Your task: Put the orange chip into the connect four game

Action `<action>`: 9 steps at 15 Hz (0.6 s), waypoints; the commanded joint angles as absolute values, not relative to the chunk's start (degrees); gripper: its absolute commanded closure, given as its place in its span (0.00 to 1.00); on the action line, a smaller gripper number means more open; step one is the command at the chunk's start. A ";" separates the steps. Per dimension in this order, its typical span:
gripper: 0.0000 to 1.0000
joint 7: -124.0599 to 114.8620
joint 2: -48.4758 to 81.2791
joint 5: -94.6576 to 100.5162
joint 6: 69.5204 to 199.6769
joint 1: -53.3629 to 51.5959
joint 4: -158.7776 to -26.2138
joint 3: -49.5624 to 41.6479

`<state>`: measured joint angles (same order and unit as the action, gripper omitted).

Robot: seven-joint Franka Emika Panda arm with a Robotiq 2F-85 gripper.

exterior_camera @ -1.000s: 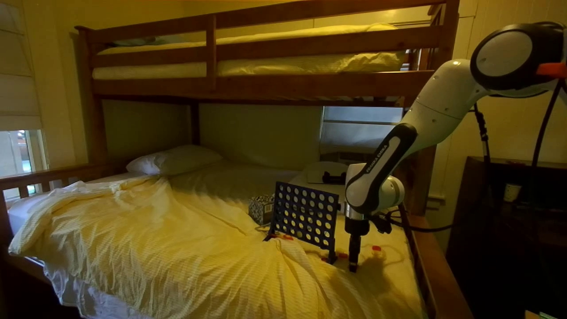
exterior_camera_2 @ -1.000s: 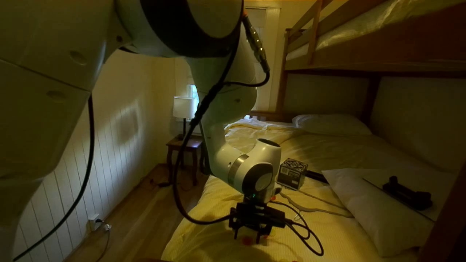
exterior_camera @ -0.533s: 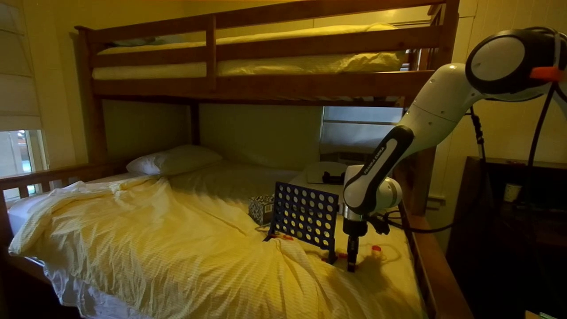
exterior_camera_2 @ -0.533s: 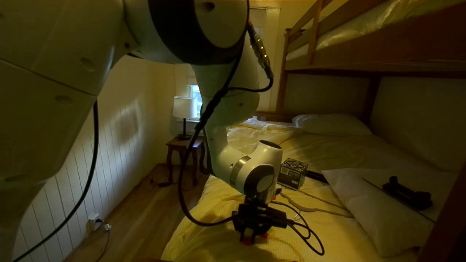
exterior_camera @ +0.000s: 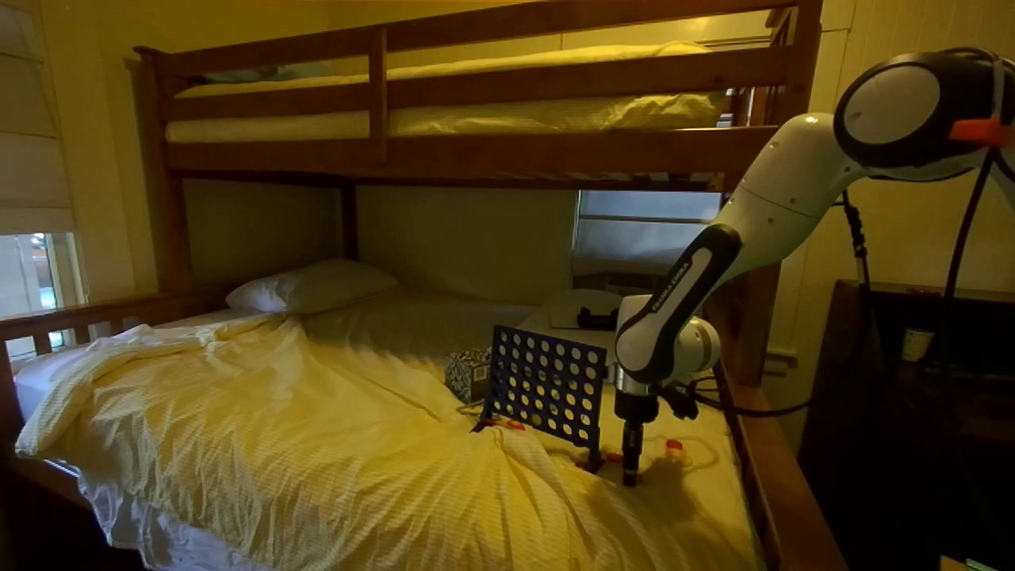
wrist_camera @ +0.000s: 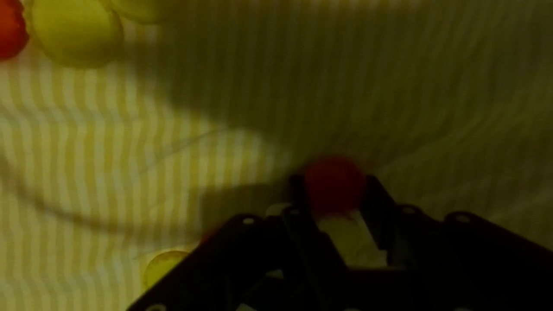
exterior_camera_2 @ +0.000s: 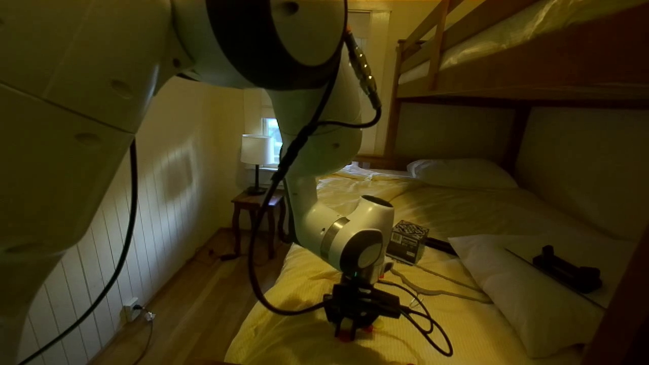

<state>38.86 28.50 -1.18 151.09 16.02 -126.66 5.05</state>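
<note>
Sitting between the fingertips (wrist_camera: 376, 203) of the claw (wrist_camera: 335, 183): 1 orange chip (wrist_camera: 335, 185), which the claw is clamping edge to edge. Connect 4 game (exterior_camera: 545, 386) is standing near, apart.

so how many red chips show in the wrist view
3: a red chip between the fingers of the gripper, another chip cut off at the top left, and a red sliver, likely a chip, beside the gripper. More may be hidden beneath it.
</note>
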 commanded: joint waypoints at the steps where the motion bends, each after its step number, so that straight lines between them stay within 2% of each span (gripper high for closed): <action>1: 0.90 37.62 25.82 -3.63 150.94 16.82 -129.04 5.38; 5: 0.90 33.61 25.42 -6.45 150.14 17.07 -128.90 4.70; 6: 0.40 32.12 25.56 -6.87 149.85 16.85 -128.67 4.34; 7: 0.39 31.17 25.60 -6.92 149.58 16.75 -128.61 4.13; 8: 0.34 30.39 25.65 -6.98 149.30 16.80 -128.51 4.08; 9: 0.59 29.70 25.73 -7.03 149.00 16.92 -128.39 4.11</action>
<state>31.94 27.18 -5.60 150.53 16.74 -127.49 4.17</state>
